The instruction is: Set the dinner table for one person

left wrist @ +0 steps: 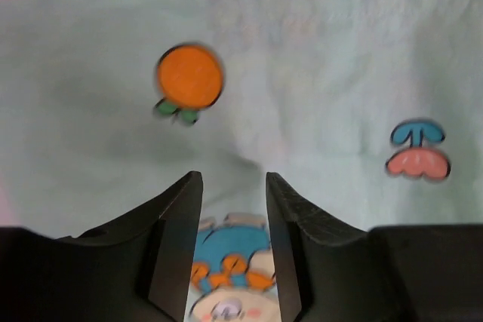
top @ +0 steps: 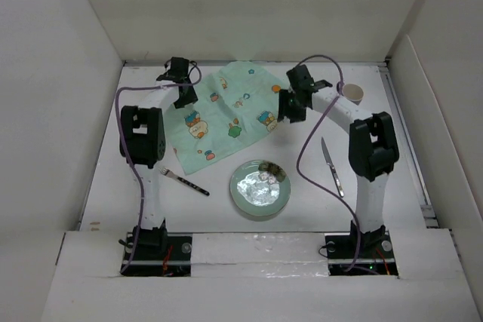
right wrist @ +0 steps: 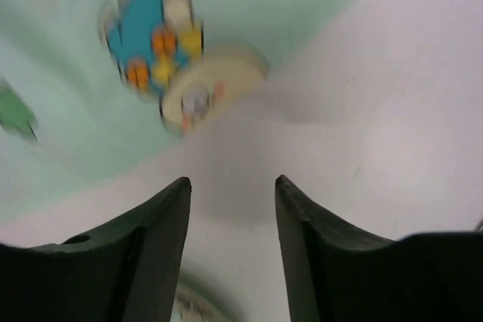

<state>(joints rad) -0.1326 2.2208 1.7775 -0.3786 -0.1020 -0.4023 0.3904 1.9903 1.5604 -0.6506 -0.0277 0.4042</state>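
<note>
The white dinner table (top: 219,216) carries a mint-green cartoon-printed placemat (top: 226,111) at the back middle, slightly rumpled. A pale green plate (top: 260,186) lies in front of it. A fork (top: 185,181) lies at the left and a knife (top: 332,167) at the right. My left gripper (top: 184,100) is open and empty over the placemat's left edge; the left wrist view shows its fingers (left wrist: 177,216) above the printed cloth (left wrist: 317,65). My right gripper (top: 288,109) is open and empty at the placemat's right edge, over bare table (right wrist: 377,111) beside the cloth (right wrist: 68,133).
A small white cup (top: 353,94) stands at the back right behind the right arm. White walls (top: 60,111) border the table on three sides. The plate's rim shows at the bottom of the right wrist view (right wrist: 200,305).
</note>
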